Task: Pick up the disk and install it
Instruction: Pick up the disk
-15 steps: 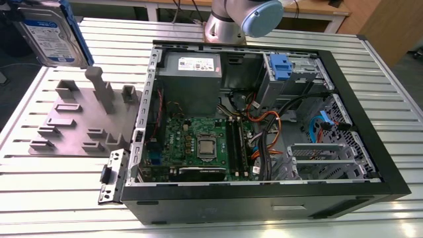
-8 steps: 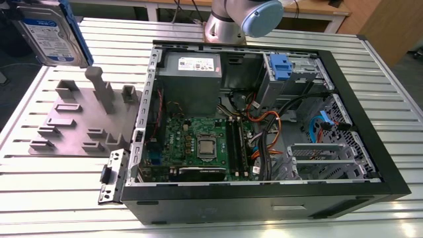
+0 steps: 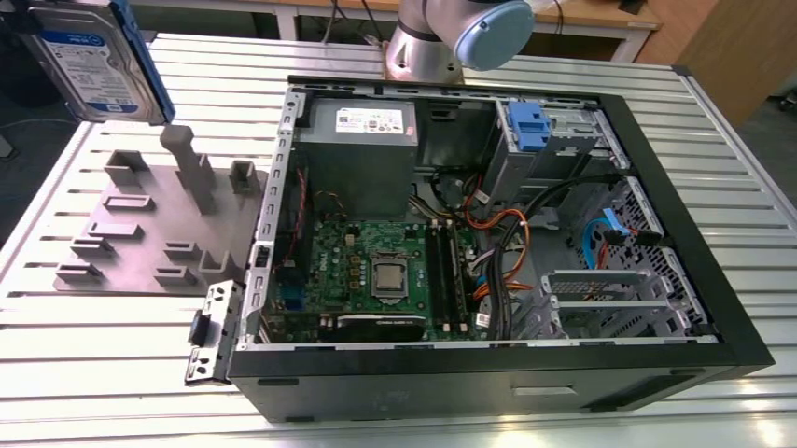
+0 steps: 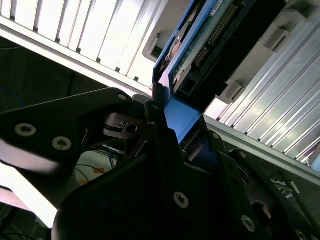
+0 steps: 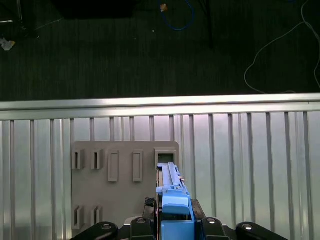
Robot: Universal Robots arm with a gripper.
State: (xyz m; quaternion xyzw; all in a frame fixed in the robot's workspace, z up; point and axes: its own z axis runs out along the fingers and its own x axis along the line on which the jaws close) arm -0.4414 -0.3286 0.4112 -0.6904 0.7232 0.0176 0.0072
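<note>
A slatted metal table (image 3: 729,168) is seen in the exterior view, and most of it is taken up by an open black computer case (image 3: 498,378) laid on its side. Inside the case a grey power supply (image 3: 358,140), a green motherboard (image 3: 373,271) and a small blue clip (image 3: 528,126) in the drive bay are shown. The base of the arm (image 3: 436,37) is set just behind the case. A grey fixture plate (image 3: 137,233) with slots and posts is laid beside the case, on the exterior view's left.

The disk (image 3: 90,65) is held upright in the air above the far end of this plate, well apart from the case, and appears clear of the plate. Its blue-and-white label face is presented in the exterior view. Its circuit-board side (image 4: 200,45) is given in the second wrist view. In the first wrist view the disk (image 5: 172,187) is seen edge-on over a slot at a corner of the plate (image 5: 125,200), with dark floor (image 5: 125,50) and loose cables beyond the table edge.

The gripper (image 5: 176,215) is seen in both wrist views. Its jaws are closed onto the blue frame at the disk's end, with a black finger (image 4: 156,117) pressed against each side
</note>
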